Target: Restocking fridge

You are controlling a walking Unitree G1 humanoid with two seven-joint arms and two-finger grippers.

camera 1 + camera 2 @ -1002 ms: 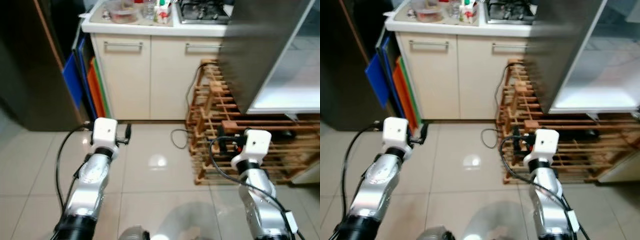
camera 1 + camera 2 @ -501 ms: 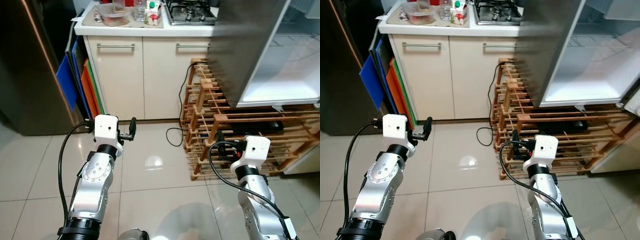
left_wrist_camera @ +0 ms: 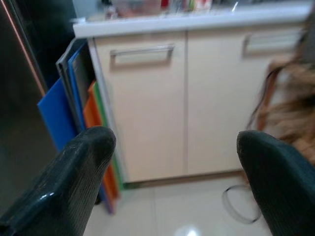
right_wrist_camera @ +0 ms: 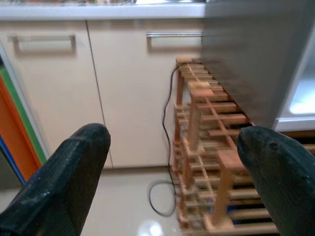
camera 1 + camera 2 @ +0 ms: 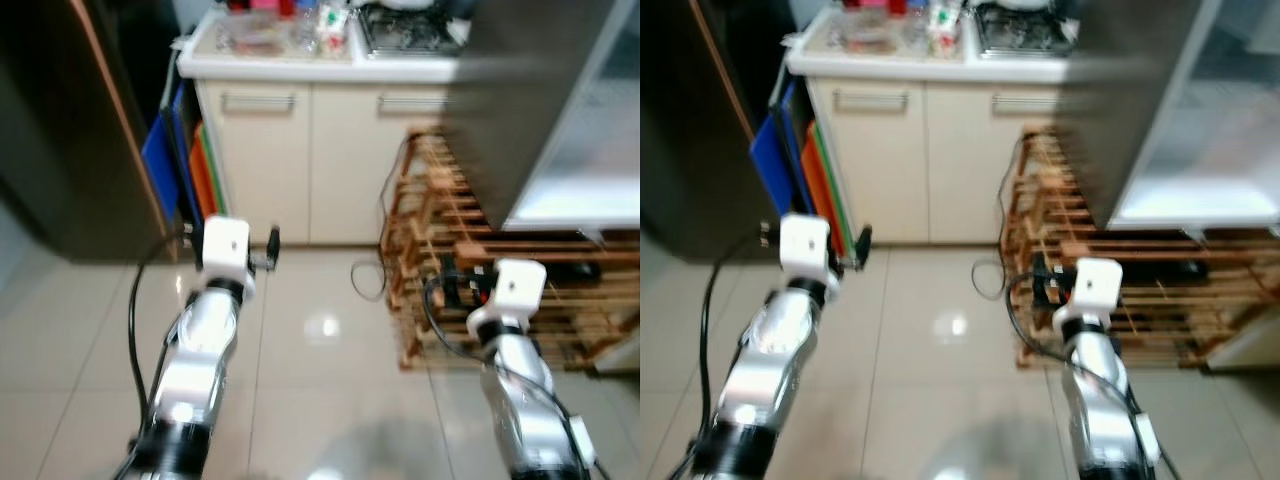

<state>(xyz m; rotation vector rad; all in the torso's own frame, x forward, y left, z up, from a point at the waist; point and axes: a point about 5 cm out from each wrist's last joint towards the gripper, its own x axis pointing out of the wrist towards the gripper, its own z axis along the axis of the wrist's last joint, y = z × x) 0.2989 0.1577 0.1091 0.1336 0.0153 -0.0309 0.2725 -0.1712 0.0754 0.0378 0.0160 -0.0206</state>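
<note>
Two silver arms reach forward over the pale tiled floor [image 5: 320, 380], each pincer empty with its fingers spread wide. The left pincer [image 3: 172, 162] points at the cream cabinet doors [image 3: 147, 108] under the counter [image 5: 320, 68], close to the blue [image 3: 56, 118] and orange boards [image 3: 93, 123] leaning upright between the cabinet's left side and a dark tall unit [image 5: 60, 130]. The right pincer [image 4: 172, 162] faces the wooden slatted rack [image 4: 206, 162] that stands on the floor beside the cabinet, with a black cable [image 4: 165, 191] looping in front of it. The fridge's outer side, a grey metallic slab, stands on the rack on the robot's right, beside a pale, blurred interior [image 5: 1210, 150]. Containers [image 5: 260, 30] and a gas hob [image 5: 410, 30] sit on the counter's top, too blurred to identify.
</note>
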